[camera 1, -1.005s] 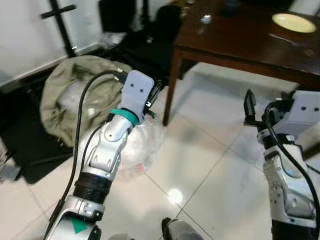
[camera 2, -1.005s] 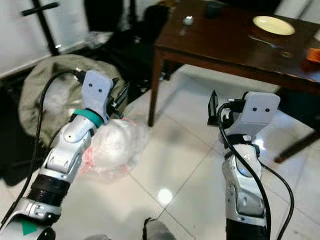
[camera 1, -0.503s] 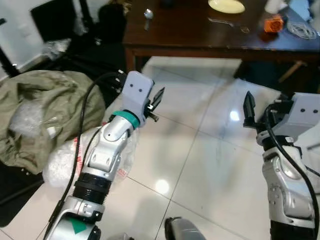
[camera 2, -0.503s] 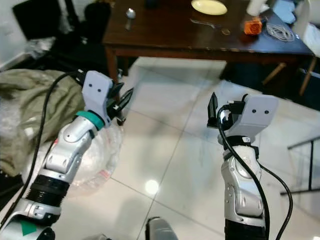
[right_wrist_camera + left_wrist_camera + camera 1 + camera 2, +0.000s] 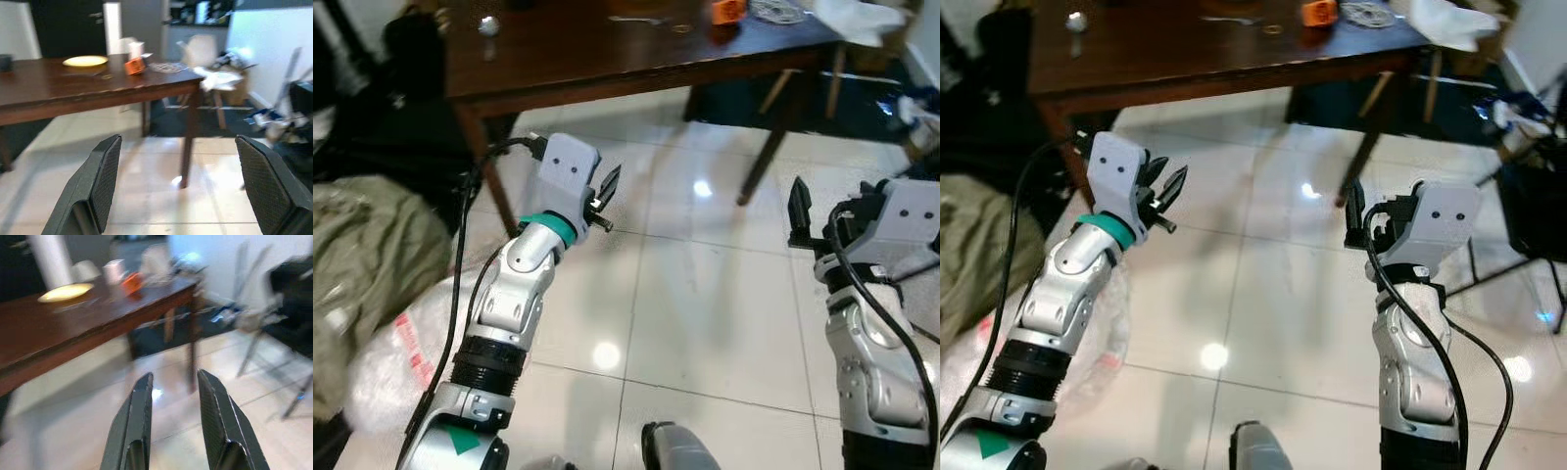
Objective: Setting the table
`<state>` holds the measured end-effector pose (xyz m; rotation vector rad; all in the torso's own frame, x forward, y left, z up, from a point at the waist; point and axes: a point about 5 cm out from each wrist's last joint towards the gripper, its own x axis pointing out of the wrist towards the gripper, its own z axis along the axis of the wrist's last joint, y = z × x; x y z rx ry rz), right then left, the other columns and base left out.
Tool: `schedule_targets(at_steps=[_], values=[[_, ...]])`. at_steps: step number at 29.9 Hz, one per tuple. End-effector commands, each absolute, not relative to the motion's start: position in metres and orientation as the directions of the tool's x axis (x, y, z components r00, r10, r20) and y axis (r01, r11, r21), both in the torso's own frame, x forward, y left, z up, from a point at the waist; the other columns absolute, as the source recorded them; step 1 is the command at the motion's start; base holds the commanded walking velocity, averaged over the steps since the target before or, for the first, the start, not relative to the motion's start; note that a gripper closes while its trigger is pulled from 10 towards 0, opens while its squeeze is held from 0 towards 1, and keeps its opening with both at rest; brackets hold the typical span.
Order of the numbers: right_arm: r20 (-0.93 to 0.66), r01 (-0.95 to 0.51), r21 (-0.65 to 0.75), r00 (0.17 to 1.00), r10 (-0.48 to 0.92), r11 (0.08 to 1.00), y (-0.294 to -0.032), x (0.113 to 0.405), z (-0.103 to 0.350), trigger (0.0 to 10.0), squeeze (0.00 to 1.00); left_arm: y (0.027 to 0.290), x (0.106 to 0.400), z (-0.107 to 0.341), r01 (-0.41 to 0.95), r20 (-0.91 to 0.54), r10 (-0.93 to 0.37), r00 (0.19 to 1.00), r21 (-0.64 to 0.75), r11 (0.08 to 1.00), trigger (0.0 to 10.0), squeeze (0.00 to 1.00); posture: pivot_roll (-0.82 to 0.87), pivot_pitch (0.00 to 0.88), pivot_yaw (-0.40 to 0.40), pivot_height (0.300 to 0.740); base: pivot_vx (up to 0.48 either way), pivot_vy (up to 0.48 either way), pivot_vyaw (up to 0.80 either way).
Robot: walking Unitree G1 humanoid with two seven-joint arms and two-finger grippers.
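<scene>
Shift since earlier: camera has swung; the dark table (image 5: pixel 636 59) now spans the top of the head views, the olive bag (image 5: pixel 362 255) sits at the left edge.
Left gripper (image 5: pixel 605 186): raised over the tiled floor (image 5: pixel 705 294), fingers a narrow gap apart, holding nothing.
Right gripper (image 5: pixel 188 186): raised near the table's leg (image 5: pixel 756 162), fingers spread wide, empty.
Wrist views: yellow plate (image 5: pixel 85 60), orange object (image 5: pixel 133 66) and white cup (image 5: pixel 114 270) on the tabletop.
Head views: orange object, cable coil (image 5: pixel 1363 12) at the table's far edge.
</scene>
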<state>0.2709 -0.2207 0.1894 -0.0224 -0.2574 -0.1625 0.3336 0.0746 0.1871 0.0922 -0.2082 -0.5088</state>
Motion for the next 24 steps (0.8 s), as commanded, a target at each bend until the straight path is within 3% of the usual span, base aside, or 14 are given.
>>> schedule_targets(at_steps=[1, 11, 16, 24], values=[[0.240, 0.160, 0.002, 0.958, -0.156, 0.987, -0.219, 0.270, 0.186, 10.0, 0.00, 0.079, 0.334, 0.183, 0.464, 0.155, -0.482, 0.862, 0.140, 0.875, 10.0, 0.00, -0.03, 0.000, 0.061, 0.740, 0.000, 0.000, -0.80], [0.240, 0.159, 0.003, 0.958, -0.155, 0.987, -0.219, 0.269, 0.185, 10.0, 0.00, 0.079, 0.333, 0.184, 0.462, 0.165, -0.483, 0.860, 0.147, 0.874, 10.0, 0.00, -0.03, 0.000, 0.060, 0.740, 0.000, 0.000, -0.80], [0.241, 0.153, -0.002, 0.959, -0.148, 0.988, -0.217, 0.269, 0.185, 10.0, 0.00, 0.080, 0.334, 0.184, 0.451, 0.177, -0.474, 0.862, 0.156, 0.879, 10.0, 0.00, -0.03, 0.000, 0.059, 0.740, 0.111, 0.000, 0.00], [0.221, 0.118, 0.002, 0.968, -0.115, 0.993, -0.207, 0.269, 0.178, 10.0, 0.00, 0.081, 0.333, 0.181, 0.444, 0.182, -0.472, 0.863, 0.177, 0.879, 10.0, 0.00, -0.03, 0.000, 0.057, 0.740, 0.457, 0.000, 0.00]])
